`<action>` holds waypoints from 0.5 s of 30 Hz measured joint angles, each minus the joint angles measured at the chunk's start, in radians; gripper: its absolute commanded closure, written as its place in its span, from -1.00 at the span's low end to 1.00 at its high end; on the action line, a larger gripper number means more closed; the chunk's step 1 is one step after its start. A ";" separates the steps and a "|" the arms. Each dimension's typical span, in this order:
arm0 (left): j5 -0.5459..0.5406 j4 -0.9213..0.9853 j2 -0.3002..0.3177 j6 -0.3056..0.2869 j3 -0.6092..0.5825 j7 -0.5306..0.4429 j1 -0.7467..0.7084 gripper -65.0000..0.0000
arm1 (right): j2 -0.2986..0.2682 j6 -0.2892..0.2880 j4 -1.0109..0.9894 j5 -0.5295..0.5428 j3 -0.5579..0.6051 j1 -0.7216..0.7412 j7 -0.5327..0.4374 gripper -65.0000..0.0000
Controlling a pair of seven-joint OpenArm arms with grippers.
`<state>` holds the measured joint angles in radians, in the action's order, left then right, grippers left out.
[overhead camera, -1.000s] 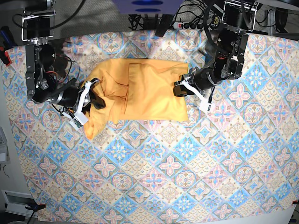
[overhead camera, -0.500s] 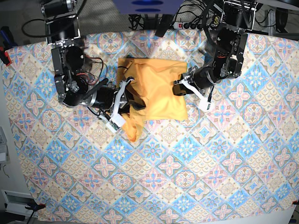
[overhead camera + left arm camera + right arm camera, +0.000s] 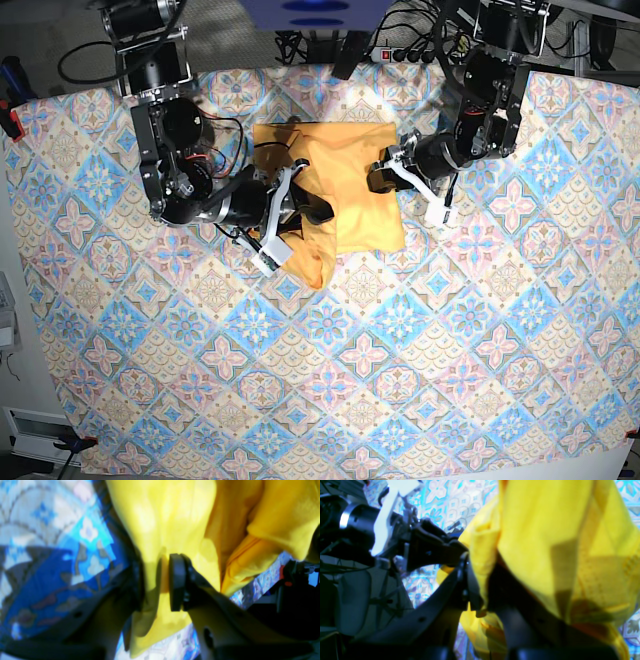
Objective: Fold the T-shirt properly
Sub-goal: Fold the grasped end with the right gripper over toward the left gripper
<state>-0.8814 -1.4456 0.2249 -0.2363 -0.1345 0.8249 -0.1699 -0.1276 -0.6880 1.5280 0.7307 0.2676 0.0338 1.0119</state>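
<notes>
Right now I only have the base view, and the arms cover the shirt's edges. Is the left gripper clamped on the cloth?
Observer: No. In the left wrist view the left gripper has its jaws parted, with a fold of the T-shirt hanging loose between the pads.
Operator: And the right one?
Observer: The right wrist view shows the right gripper shut on a shirt edge, with more cloth draped over one finger.
Operator: Is that held edge lying on the table?
Observer: It looks lifted: in that view the tablecloth shows only as a blurred background behind the fold.
</notes>
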 measured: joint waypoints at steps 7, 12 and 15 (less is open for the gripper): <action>-0.002 -0.071 0.042 -0.001 0.001 0.000 -0.026 0.36 | 0.000 0.001 -0.059 0.000 -0.001 0.003 -0.005 1.00; -0.007 -0.077 0.055 -0.004 0.001 0.001 -0.027 0.36 | -0.005 0.002 -0.061 0.001 0.034 0.012 -0.002 1.00; 0.001 -0.077 0.069 -0.001 0.005 -0.006 -0.031 0.37 | -0.008 0.003 -0.074 -0.007 0.135 0.062 0.004 1.00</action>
<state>-0.8806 -1.5223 0.2943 -0.2371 -0.1291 0.8192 -0.2008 -0.1360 -0.6846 1.4536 0.7235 0.4026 0.0956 1.0161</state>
